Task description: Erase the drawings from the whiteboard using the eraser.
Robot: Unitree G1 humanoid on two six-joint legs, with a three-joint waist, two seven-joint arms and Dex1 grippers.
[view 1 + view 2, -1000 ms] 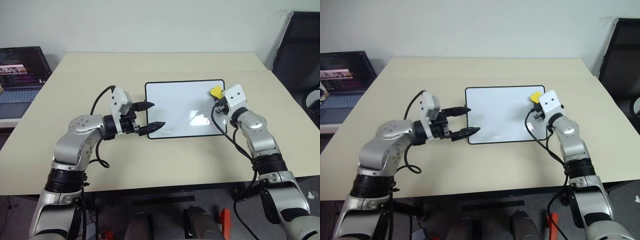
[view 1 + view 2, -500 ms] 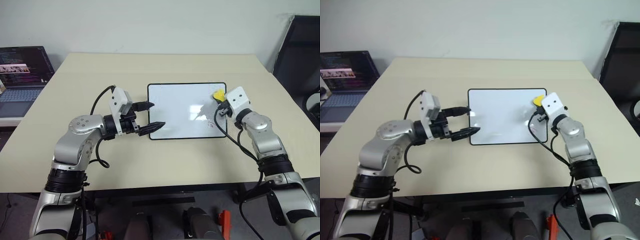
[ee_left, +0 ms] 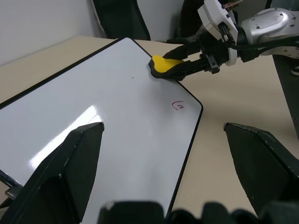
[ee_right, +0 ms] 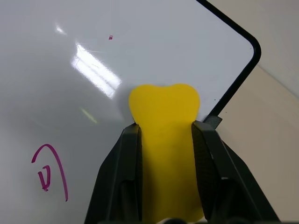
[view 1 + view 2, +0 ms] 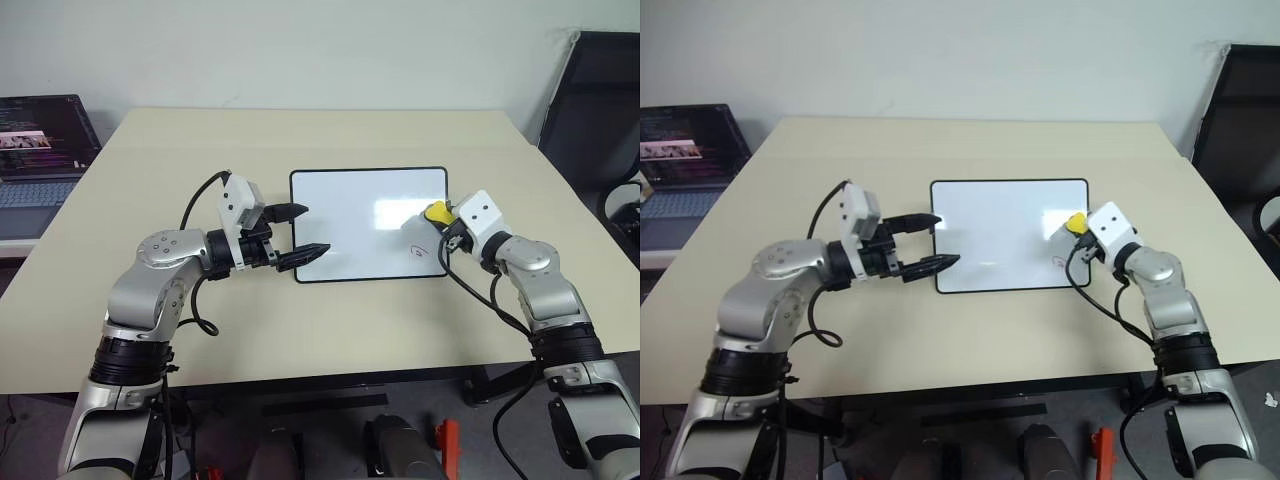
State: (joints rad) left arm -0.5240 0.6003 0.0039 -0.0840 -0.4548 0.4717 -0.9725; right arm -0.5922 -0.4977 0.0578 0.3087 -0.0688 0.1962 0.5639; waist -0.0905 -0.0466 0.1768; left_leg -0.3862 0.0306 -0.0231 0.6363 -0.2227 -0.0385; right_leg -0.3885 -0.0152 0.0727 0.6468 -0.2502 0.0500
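The right gripper (image 4: 164, 186) pinches the eraser (image 4: 164, 135) between its fingers (image 4: 122, 172), its front resting on the board (image 5: 350, 215) by the right edge. One red scribble (image 5: 414, 252) remains, at about 7 o'clock from the eraser in the head view, near the board's lower right corner; the right arm is nearer. The left gripper (image 5: 300, 232), fingers spread, straddles the board's left edge. No containers on the desk (image 5: 300, 135).

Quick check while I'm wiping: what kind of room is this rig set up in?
Probably an office or lab. A plain beige table stands by a bare wall, an open laptop sits on a side surface to the left, and a dark office chair is on the right.
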